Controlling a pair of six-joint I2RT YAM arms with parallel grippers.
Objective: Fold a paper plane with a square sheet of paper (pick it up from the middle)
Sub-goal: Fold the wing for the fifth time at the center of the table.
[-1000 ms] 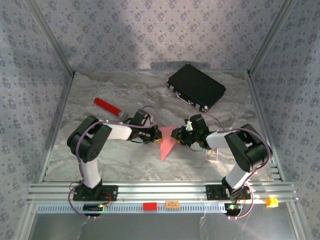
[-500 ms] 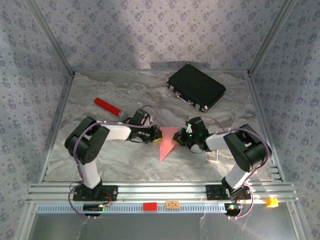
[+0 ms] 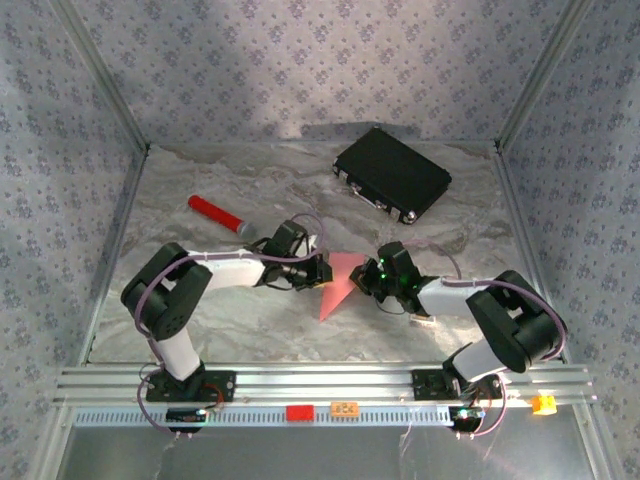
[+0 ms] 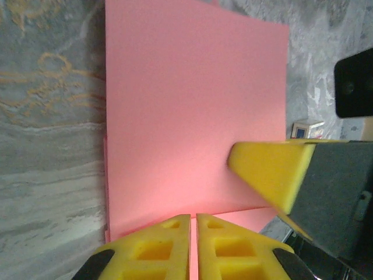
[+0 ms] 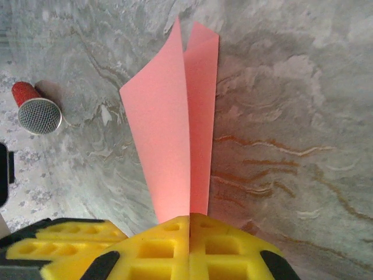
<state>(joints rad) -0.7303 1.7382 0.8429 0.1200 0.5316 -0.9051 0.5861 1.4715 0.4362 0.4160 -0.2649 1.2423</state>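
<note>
- The small printed card (image 3: 425, 318) is lying nearest, just beside the right arm and outside the work.
- The right gripper (image 5: 189, 236) is clenching its jaws on one end of the square sheet of paper (image 5: 175, 122), and two flaps are standing up from the pinch in a narrow V.
- The left gripper (image 4: 193, 236) is facing it from the other side with its jaws drawn to a slit at the sheet's edge. I cannot tell whether they are nipping paper or only pressing on it.
- The sheet is sitting mid-table (image 3: 240, 330) between the grippers, partly doubled. By my judgement, an early lengthwise fold is being formed.
- The next move is calling for flattening the flaps and pressing along the crease without the edges slipping.
- Farther off, the red cylinder (image 3: 220, 215) and the black case (image 3: 392, 175) are lying well apart.
</note>
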